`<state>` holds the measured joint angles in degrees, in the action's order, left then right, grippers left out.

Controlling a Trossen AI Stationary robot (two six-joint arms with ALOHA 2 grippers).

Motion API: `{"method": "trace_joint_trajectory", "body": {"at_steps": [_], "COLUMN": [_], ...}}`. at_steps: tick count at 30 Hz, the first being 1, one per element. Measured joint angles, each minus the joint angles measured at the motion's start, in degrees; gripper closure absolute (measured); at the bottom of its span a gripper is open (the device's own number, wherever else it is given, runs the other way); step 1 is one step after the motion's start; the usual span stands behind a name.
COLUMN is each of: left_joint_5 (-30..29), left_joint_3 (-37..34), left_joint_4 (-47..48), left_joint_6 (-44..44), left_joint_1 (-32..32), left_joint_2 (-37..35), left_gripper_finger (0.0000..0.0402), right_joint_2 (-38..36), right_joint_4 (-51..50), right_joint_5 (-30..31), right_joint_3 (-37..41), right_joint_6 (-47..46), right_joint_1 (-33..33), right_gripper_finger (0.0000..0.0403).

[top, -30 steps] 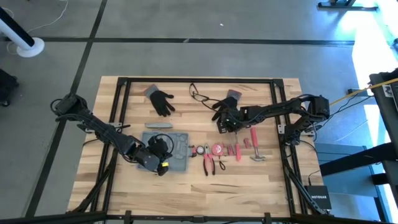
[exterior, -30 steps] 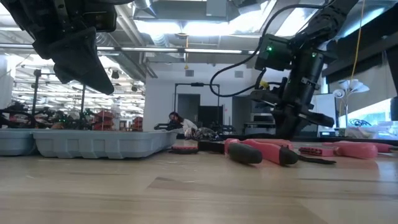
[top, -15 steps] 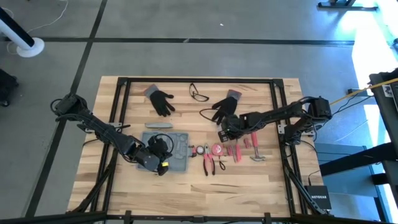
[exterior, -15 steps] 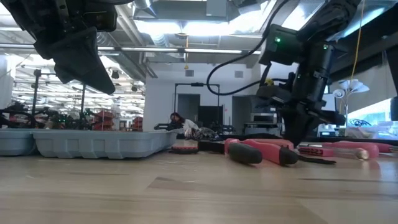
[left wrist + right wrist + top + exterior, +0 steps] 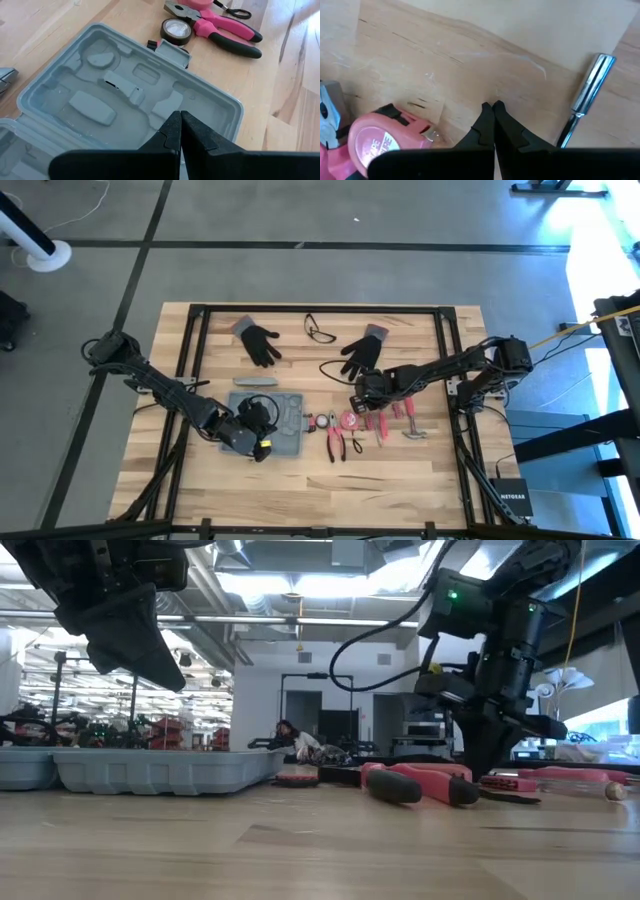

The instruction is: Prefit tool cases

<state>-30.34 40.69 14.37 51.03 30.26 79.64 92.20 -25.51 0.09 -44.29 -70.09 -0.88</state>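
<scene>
Your right gripper (image 5: 362, 392) has been swinging down from the glove (image 5: 361, 352) toward the pink tape measure (image 5: 376, 141), fingers closed on nothing. Your left gripper (image 5: 180, 131), also closed and empty, is hovering directly over the open tool case (image 5: 268, 421), which is lying flat with its long axis across the table, so the left arm is nearer.

From my station: tool case (image 5: 268, 420) lies open on the counter (image 5: 420, 470), left tool (image 5: 262, 448) over its front edge; pliers (image 5: 335, 443) and tape measure (image 5: 350, 420) to its right; right tool (image 5: 358, 399) beside the tape measure.

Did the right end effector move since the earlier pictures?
Yes. The right end effector moved away from the right black glove, toward the pink tools.
</scene>
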Motion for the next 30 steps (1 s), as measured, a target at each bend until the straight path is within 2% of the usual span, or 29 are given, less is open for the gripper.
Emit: {"method": "trace_joint_trajectory", "body": {"at_steps": [7,13,20,30], "left_joint_5": [0.0,0.0,0.0,-0.1], "left_joint_3": [0.0,0.0,0.0,0.0], "left_joint_4": [0.0,0.0,0.0,0.0], "left_joint_6": [0.8,1.4,1.5,1.5], "left_joint_1": [0.0,0.0,0.0,0.0], "left_joint_2": [0.0,0.0,0.0,0.0], "left_gripper_finger": [0.0401,0.0401,0.0401,0.0401], "right_joint_2": [-0.4,-0.5,-0.5,-0.6], "right_joint_4": [-7.7,-14.8,-14.3,-10.9], "right_joint_5": [3.5,5.8,5.8,4.8], "right_joint_3": [-4.6,-5.1,-5.0,-2.3], "right_joint_6": [7.4,11.5,15.7,14.8], "right_joint_1": [5.7,10.8,14.2,13.1], "right_gripper_finger": [0.0403,0.0403,0.0403,0.0403]}}
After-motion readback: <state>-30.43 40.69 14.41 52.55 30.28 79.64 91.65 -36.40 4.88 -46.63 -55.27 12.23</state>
